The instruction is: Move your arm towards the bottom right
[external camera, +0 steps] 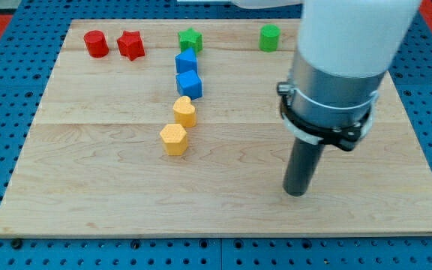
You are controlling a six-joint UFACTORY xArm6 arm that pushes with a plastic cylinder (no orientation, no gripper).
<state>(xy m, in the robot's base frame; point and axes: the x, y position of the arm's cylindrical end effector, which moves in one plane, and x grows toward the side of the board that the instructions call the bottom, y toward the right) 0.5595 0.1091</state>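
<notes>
Dark and straight, my rod stands nearly upright, long axis vertical, my tip (296,193) touching the pale wooden board (223,202) at the view's lower right. I carry no pincer, so nothing is grasped. Yellow hexagonal block (173,139) lies well apart, leftward.

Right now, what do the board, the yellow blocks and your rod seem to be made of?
The board looks like pale, lightly finished wood: grain lines and plank seams show. The two yellow blocks look like matte plastic, judging by their flat uniform colour, though painted wood is possible. My tip, right of every block, ends a dark matte rod, perhaps rubber or plastic.
</notes>
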